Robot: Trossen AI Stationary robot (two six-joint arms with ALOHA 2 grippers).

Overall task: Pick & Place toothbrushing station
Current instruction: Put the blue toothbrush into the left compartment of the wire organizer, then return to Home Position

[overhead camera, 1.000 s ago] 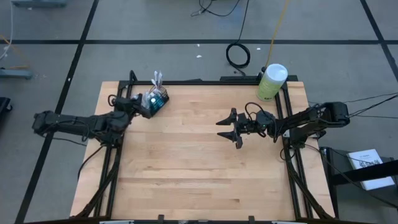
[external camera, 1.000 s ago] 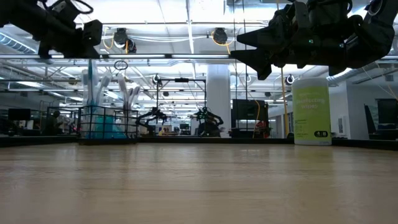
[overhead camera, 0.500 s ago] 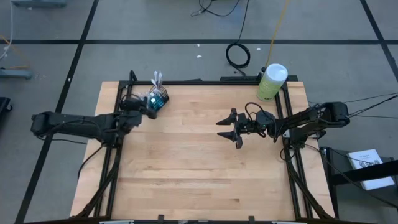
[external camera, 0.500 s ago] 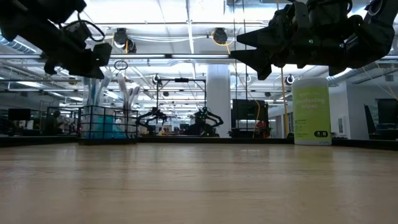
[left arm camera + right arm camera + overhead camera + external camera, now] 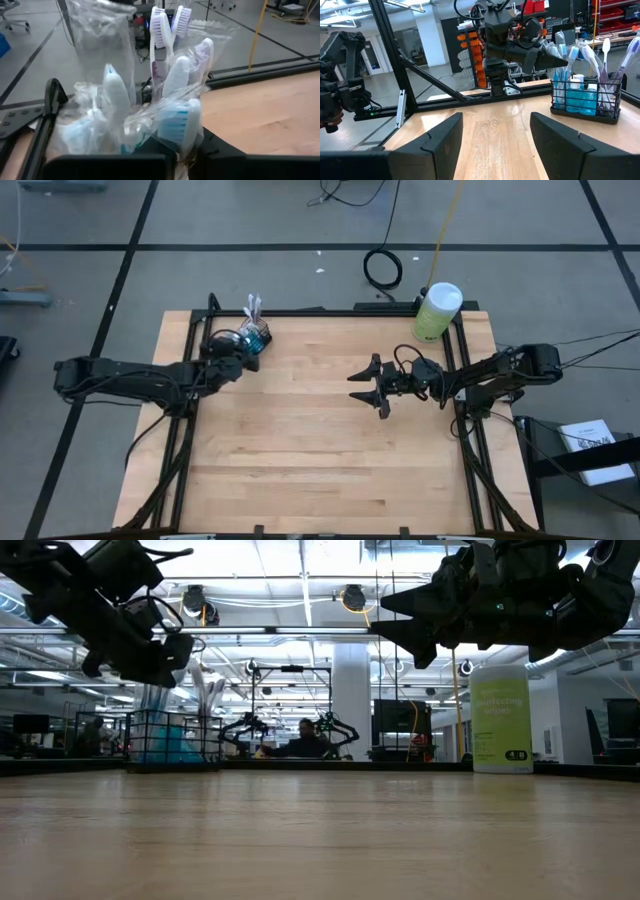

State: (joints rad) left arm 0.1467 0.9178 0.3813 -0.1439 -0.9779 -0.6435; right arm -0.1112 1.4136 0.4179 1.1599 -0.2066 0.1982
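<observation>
Left gripper (image 5: 243, 357) has moved closer to the toothbrushes (image 5: 252, 310).

Even, bright light is cast from ceiling fixtures (image 5: 345, 598), seen glaring in the low view. The arms there are reduced to dark silhouettes. Soft shadows are thrown on the table (image 5: 320, 440). Nearby plastic wrapping (image 5: 100, 30) is rendered blurred.

I see a pale blond wood-grain desk (image 5: 320, 450) edged in black framing. The mesh holder (image 5: 585, 102) is black, its toothbrushes (image 5: 580, 55) blue and white, a couple purple, I think. At two o'clock stands a pale green canister (image 5: 436, 313) with a white lid. Both arms are dark.
</observation>
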